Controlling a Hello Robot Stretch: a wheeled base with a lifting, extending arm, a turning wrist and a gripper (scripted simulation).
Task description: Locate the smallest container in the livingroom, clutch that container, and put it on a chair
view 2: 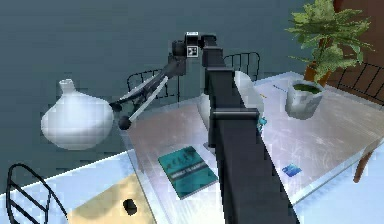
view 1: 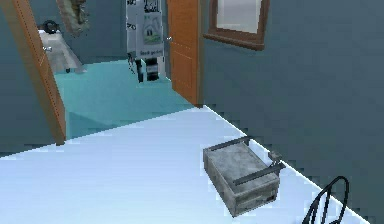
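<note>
Nearest you, a wire chair (view 2: 22, 195) stands by the desk (view 2: 320, 150). Farther out, your end effector (view 2: 124, 122) holds the white vase (view 2: 75, 118) clear of the desk; likely smooth and brittle, best gripped at its narrow neck.
</note>
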